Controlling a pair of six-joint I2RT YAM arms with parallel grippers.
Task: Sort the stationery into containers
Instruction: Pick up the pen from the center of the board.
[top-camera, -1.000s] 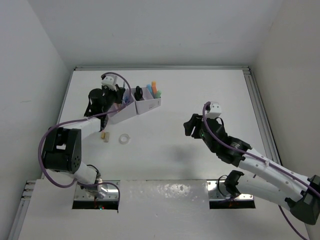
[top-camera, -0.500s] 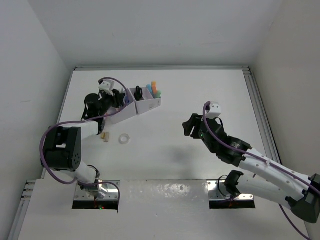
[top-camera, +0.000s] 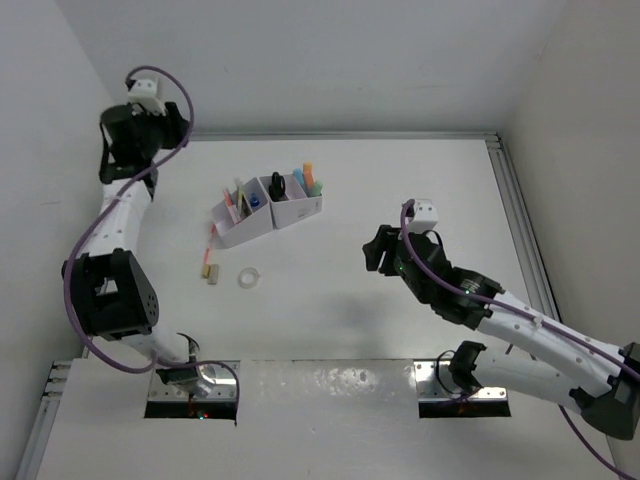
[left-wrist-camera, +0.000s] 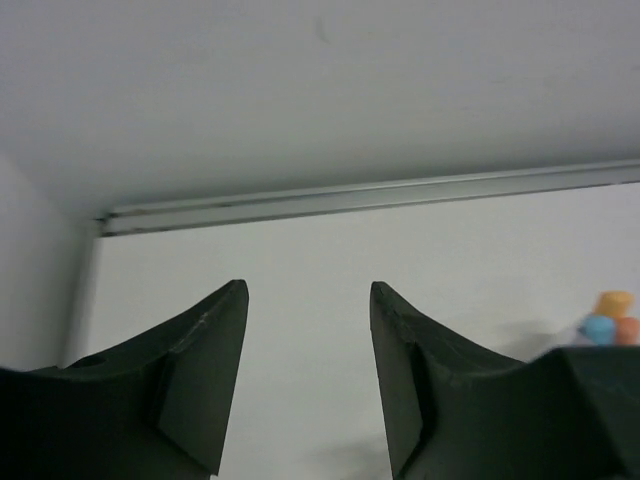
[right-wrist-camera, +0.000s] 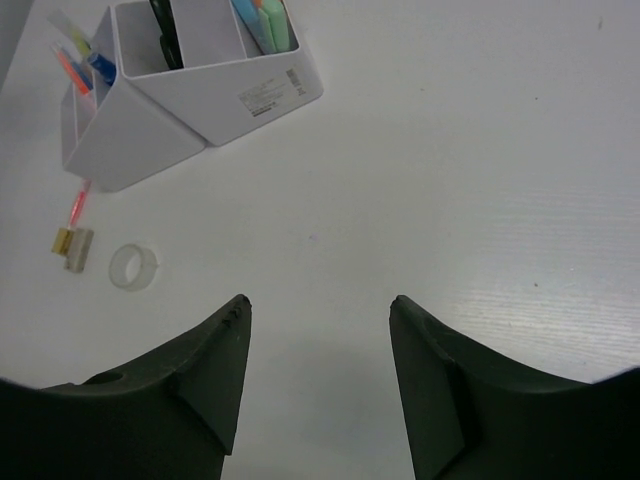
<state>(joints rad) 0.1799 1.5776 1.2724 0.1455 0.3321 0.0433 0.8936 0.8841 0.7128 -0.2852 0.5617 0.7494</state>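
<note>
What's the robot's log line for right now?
left gripper: open | right gripper: open | clear tape ring: on white table, unsorted

A pale lilac-white plastic desk organiser (right-wrist-camera: 200, 100) bearing a small dark-printed label (right-wrist-camera: 262, 93) is set against a plain white tabletop (right-wrist-camera: 450, 150). Colour is supplied by black-handled scissors (right-wrist-camera: 165, 30), a blue-capped bottle (right-wrist-camera: 100, 68), short orange, blue and green capsule pieces (top-camera: 309, 172), a thin pink pen (right-wrist-camera: 78, 203), a clear tape ring (right-wrist-camera: 134, 267) and two small tan-yellow blocks (right-wrist-camera: 72, 245). The left claw (left-wrist-camera: 308, 290) and right claw (right-wrist-camera: 318, 300) are finished in matt black.
</note>
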